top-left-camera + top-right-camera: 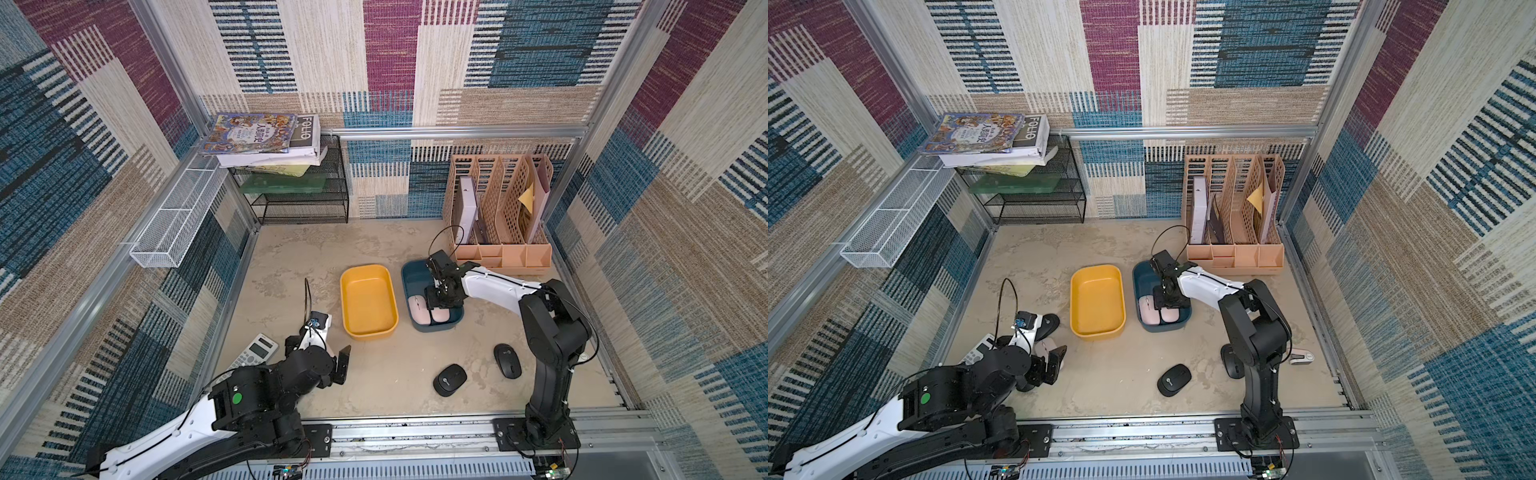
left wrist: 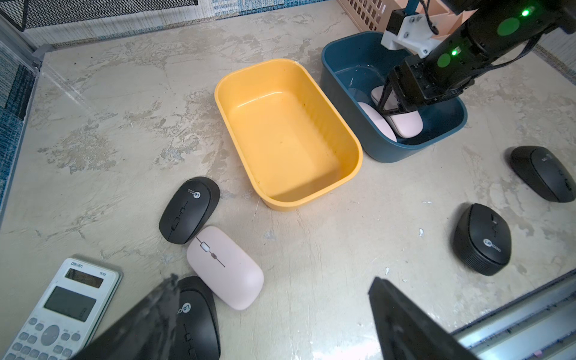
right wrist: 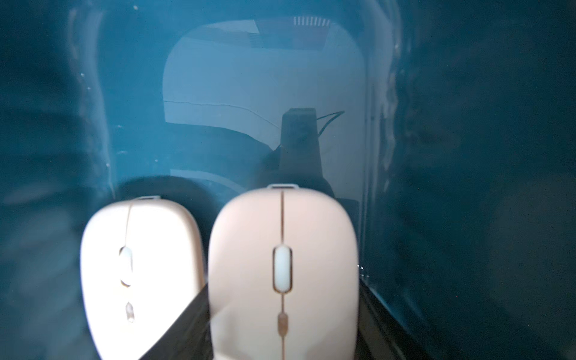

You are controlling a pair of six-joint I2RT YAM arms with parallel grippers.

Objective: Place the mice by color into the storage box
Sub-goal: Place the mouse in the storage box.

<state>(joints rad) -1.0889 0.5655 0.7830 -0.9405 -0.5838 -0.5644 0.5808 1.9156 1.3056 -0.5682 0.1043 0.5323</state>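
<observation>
Two pink mice [image 3: 140, 249] [image 3: 311, 249] lie side by side in the dark blue storage box [image 1: 409, 270]. My right gripper [image 3: 282, 296] reaches down into that box, its fingers close on either side of the blurred right-hand mouse, the jaws slightly parted. The yellow storage box [image 1: 368, 303] beside it holds nothing. My left gripper [image 2: 274, 280] hangs wide open over bare table at the front left. Near it lie a third pink mouse [image 2: 227, 268] and two black mice [image 2: 188, 210] [image 2: 196, 318]. Two more black mice [image 1: 449, 379] [image 1: 507, 360] rest at the front right.
A white-and-grey calculator [image 2: 62, 308] lies by the left arm at the front left. A peach file organizer [image 1: 498, 216] stands behind the blue box. A black mesh shelf with books [image 1: 299, 195] sits at the back left, and a white mesh basket [image 1: 174, 220] hangs on the left wall.
</observation>
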